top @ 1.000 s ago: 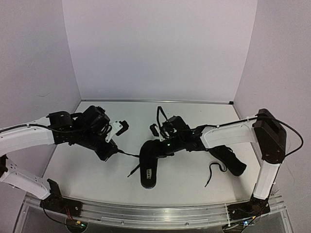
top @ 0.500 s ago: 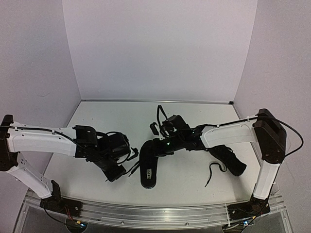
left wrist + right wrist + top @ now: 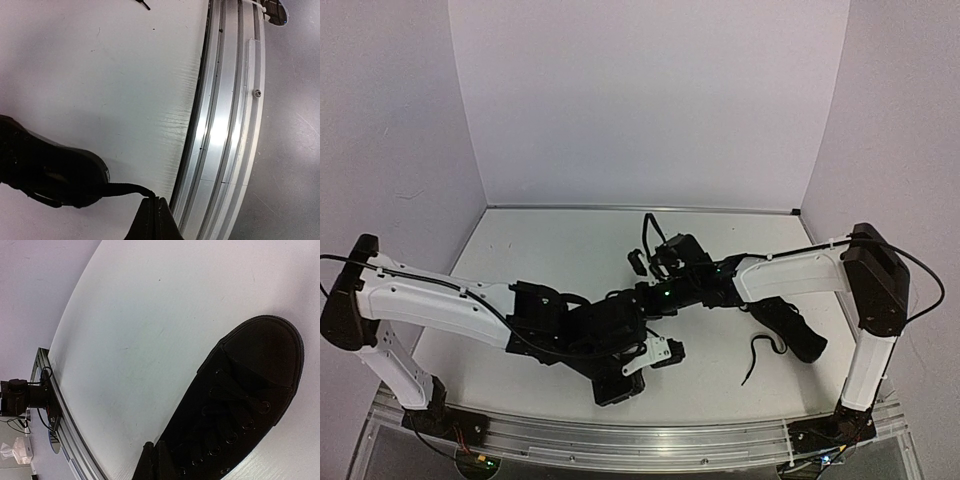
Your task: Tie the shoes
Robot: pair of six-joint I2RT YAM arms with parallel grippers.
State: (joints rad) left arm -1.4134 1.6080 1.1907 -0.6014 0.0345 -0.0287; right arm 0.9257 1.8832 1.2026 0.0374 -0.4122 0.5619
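The nearer shoe (image 3: 240,405) lies mid-desk (image 3: 550,250) with no bow showing. The other shoe (image 3: 792,330) sits to its right, its trailing lace (image 3: 760,352) untouched, so I judge you have both knots left to tie. Your left hand (image 3: 152,212) is pinched on a lace end (image 3: 125,189), which only its wrist view shows. Your right hand (image 3: 152,455) is closed at the eyelets. Overhead, the left arm hides most of this shoe.

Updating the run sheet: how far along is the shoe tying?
Done: nothing, no bow visible. In hand: left jaws pinch a thin black lace taut from the centre black low-top shoe; right jaws shut at its eyelets. Left: that bow, then the second black shoe at right, its loose lace trailing.
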